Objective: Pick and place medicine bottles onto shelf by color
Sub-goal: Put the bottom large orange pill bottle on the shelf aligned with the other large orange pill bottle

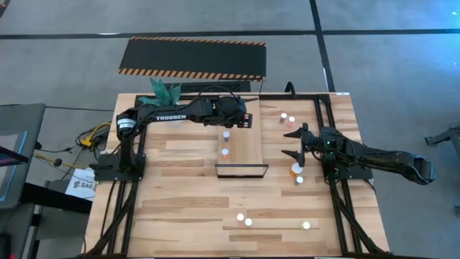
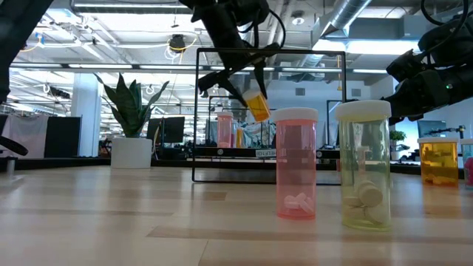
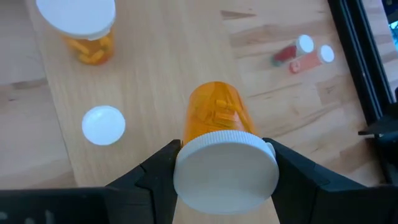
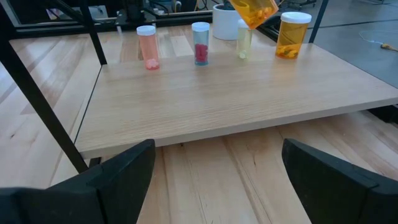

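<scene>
The pale wood shelf lies mid-table, with its dark frame at the near end. My left gripper is above the shelf's far end, shut on an orange white-capped bottle. Pink, blue, yellowish and orange bottles stand upright along the shelf's left edge. My right gripper is open and empty, low beside the shelf's right edge. More bottles stand on the table: two at the far right, an orange one and several near the front. My left gripper pinches the orange bottle's white cap by its rim between the two fingers. The fingers come from above, pointing down. The bottle hangs below them, tilted, and the low view shows it clear of the shelf.
A white pot with a green plant stands at the table's far left corner. A black mat with striped orange edges lies on the floor beyond the table. Dark frame rails run along the table's right side.
</scene>
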Available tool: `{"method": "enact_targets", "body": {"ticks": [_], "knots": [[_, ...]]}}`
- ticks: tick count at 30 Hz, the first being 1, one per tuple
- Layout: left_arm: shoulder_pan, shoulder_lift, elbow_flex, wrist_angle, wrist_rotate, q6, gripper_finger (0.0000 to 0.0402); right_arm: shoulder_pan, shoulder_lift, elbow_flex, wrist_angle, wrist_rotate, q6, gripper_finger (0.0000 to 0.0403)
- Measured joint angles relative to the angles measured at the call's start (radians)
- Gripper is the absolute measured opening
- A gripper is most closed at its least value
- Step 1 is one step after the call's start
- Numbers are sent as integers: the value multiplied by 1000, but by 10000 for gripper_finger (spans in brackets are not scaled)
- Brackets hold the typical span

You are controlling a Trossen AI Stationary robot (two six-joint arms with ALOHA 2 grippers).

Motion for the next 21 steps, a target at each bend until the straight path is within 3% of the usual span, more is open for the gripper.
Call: {"method": "enact_targets", "body": {"ticks": [21], "knots": [[-1,65,24,-57,129,-75,181,0,-1,0,3,0,0,374]]}}
